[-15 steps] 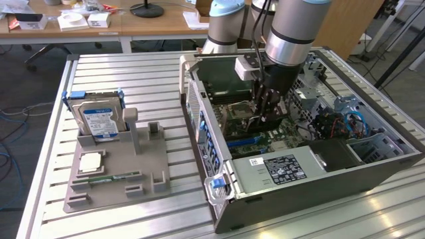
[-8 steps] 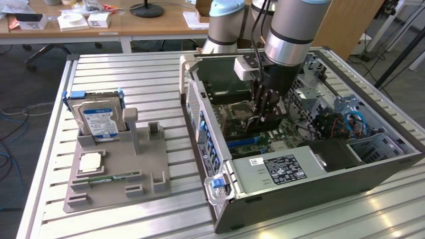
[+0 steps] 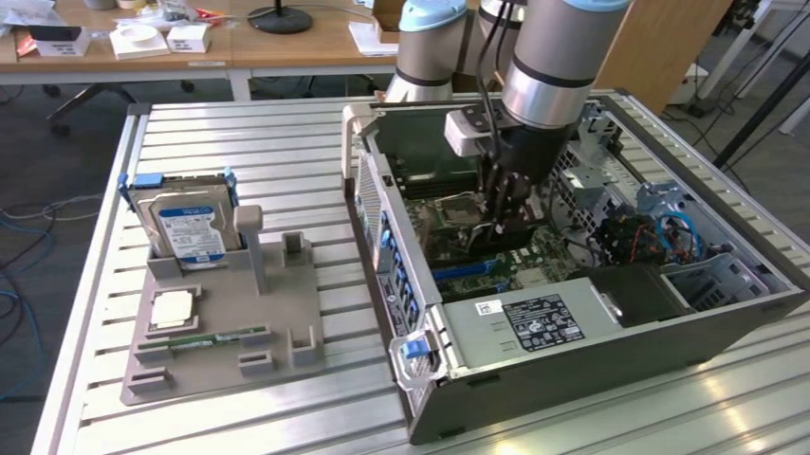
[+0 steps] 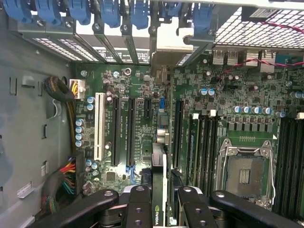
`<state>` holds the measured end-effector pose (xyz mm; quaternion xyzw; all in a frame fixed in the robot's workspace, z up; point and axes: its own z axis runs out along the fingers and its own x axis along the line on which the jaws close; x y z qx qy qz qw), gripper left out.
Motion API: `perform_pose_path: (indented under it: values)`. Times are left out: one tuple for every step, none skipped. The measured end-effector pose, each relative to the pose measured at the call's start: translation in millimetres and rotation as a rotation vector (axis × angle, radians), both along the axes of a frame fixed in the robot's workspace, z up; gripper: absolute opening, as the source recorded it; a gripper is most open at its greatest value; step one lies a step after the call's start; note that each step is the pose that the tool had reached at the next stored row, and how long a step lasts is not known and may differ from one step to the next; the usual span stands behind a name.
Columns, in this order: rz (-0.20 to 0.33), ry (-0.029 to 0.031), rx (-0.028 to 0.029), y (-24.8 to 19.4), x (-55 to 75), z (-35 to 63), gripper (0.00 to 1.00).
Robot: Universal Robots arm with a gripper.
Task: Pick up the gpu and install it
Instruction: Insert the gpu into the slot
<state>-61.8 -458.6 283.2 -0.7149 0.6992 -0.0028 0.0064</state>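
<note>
The jaws are clenched on the gpu (image 4: 156,216), one black finger (image 4: 137,206) on each flat face. The card stands on edge, its thin edge facing the wrist camera, with a green-and-white logo showing between the fingers.

Location: the gpu is inside the open computer case (image 3: 570,379), above the green motherboard (image 4: 142,85). In the exterior view the arm (image 3: 557,57) reaches straight down into the case.

Orientation: the card's long axis runs parallel to the black expansion slots (image 4: 117,130). The far end points toward the row of blue latches (image 4: 111,12) on the case's rear wall. The card lies between the slots and the CPU socket (image 4: 247,173). Whether its lower edge touches a slot cannot be determined.

On the desk (image 3: 253,142), to the exterior view's left of the case, a grey holder (image 3: 228,322) carries a hard drive (image 3: 190,223) standing upright and a green memory stick (image 3: 209,338).
</note>
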Motion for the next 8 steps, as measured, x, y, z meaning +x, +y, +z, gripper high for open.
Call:
perform_pose_path:
  values:
    - [0.0,-0.0001,0.0001,0.0,-0.5,-0.1,0.26]
    - [0.0,-0.0001,0.0,0.0,-0.8,-0.1,0.26]
    - [0.0,0.0,-0.0001,0.0,-1.0,-0.3,0.26]
    - [0.0,-0.0002,0.0002,0.0,-1.1,-1.0,0.26]
    - [0.0,-0.0002,0.0002,0.0,-1.1,-2.0,0.26]
    - [0.0,-0.0001,0.0001,0.0,-1.1,-2.6,0.26]
    - [0.0,-0.0001,-0.0002,0.0,-1.1,-2.6,0.26]
    - [0.0,0.0,-0.0002,0.0,-1.2,-2.6,0.26]
